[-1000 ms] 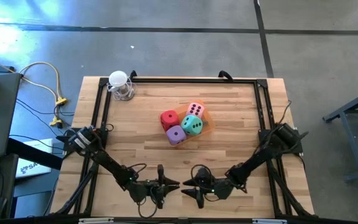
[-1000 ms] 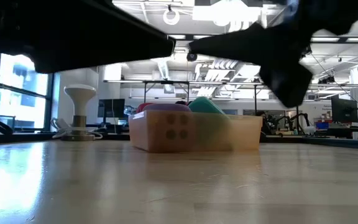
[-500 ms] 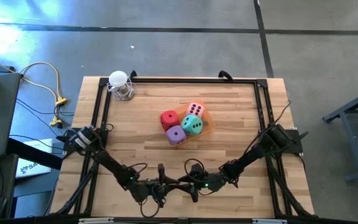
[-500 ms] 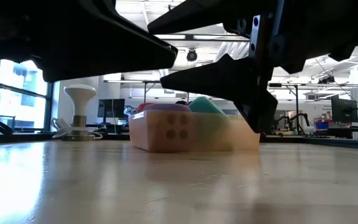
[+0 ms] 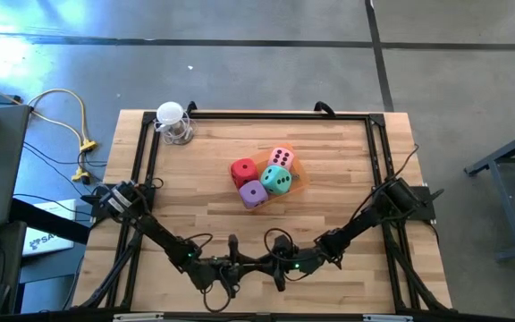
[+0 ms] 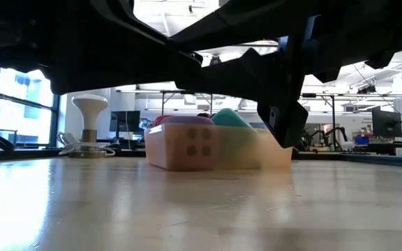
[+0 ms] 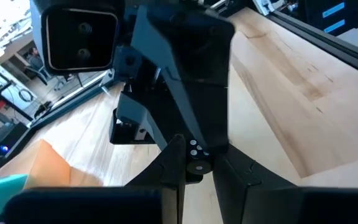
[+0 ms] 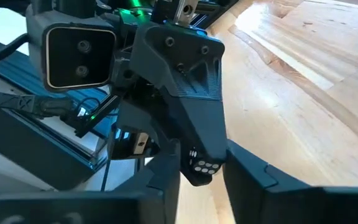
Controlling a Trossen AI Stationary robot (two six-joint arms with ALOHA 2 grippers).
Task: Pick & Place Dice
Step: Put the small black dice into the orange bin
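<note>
Four dice stand clustered at mid-table: red (image 5: 244,171), pink (image 5: 281,157), purple (image 5: 254,193) and teal (image 5: 277,180). They sit in a translucent orange open box. In the low view the purple die (image 6: 190,143) and the teal die (image 6: 232,118) show behind an orange wall. No gripper is near them. At the table's near edge my left gripper (image 5: 244,265) and my right gripper (image 5: 271,265) meet tip to tip. Both are shut on a small dark piece with white dots (image 7: 196,159). My left gripper pinches the small dark dotted piece (image 7: 196,160) between its two fingers (image 7: 169,173). It comes nearly level from the table's left, and the piece hangs clear of the table. My right gripper has the same piece (image 8: 205,167) between its two fingers (image 8: 163,182). It comes nearly level from the table's right, opposite the left gripper.
A white, knob-topped stand (image 5: 173,120) sits at the far left corner inside the black frame (image 5: 257,114) that rims the table. Bare wood lies between the dice and the grippers.
My right gripper has moved toward the table's left and slightly down, up to my left gripper's tip. In the low view its fingers have drawn closer together. My left gripper and the dice have stayed put.
</note>
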